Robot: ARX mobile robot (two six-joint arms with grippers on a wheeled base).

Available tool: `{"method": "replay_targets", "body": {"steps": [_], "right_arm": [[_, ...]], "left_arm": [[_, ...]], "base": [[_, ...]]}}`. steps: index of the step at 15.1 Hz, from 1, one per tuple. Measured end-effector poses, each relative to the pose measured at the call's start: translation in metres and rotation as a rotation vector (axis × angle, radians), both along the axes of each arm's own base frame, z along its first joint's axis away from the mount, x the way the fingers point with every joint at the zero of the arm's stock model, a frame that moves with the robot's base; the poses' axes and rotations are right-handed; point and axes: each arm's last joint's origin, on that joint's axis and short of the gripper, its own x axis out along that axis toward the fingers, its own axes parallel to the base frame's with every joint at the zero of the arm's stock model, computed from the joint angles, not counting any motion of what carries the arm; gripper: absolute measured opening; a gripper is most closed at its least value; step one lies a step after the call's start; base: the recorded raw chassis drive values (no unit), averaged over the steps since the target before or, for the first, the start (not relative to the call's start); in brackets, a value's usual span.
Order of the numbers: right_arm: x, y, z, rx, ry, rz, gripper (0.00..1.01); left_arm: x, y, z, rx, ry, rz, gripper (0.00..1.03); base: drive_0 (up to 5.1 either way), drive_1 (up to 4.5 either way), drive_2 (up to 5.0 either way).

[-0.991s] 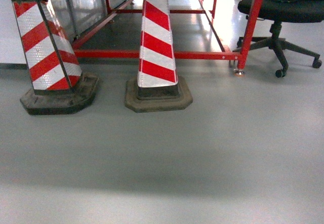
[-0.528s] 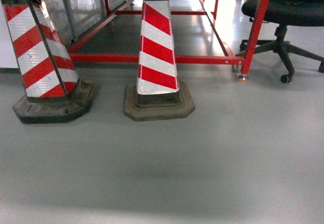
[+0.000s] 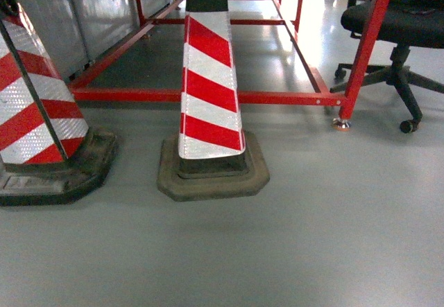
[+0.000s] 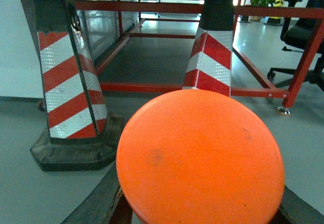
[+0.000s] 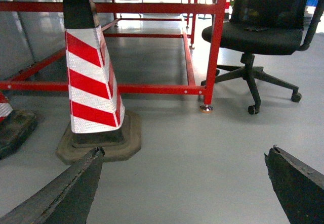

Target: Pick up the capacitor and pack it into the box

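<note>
While no box is in view, you face floor: a red-and-white striped cone (image 3: 41, 120) left, another (image 3: 206, 92) centre, a red steel frame (image 3: 208, 96) behind, a black office chair (image 3: 399, 23) far right. Left gripper: holding the capacitor, an orange disc (image 4: 200, 158). Right gripper (image 5: 185, 183) spread wide, empty.

Two red and white striped cones (image 3: 207, 92) are standing on the gray floor (image 3: 312, 238) (one is half out of view). A red metal frame (image 3: 208, 96) is sitting behind them, near a black chair (image 3: 399, 26).
</note>
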Motion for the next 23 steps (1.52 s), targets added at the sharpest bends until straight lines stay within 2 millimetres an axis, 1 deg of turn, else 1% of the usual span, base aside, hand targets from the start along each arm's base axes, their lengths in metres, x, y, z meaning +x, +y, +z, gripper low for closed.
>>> {"method": "replay_targets", "body": {"steps": [19,23], "right_arm": [[0.0,0.0,-0.0002,0.0,0.002,-0.001,0.98],[0.0,0.0,0.0,0.0,0.0,-0.001,0.98]], "left_arm": [[0.0,0.0,0.0,0.0,0.0,0.001,0.44],[0.0,0.0,-0.0002,0.0,0.002,0.0,0.44]], "base": [[0.0,4.12,-4.2],[0.0,0.0,0.0]]}}
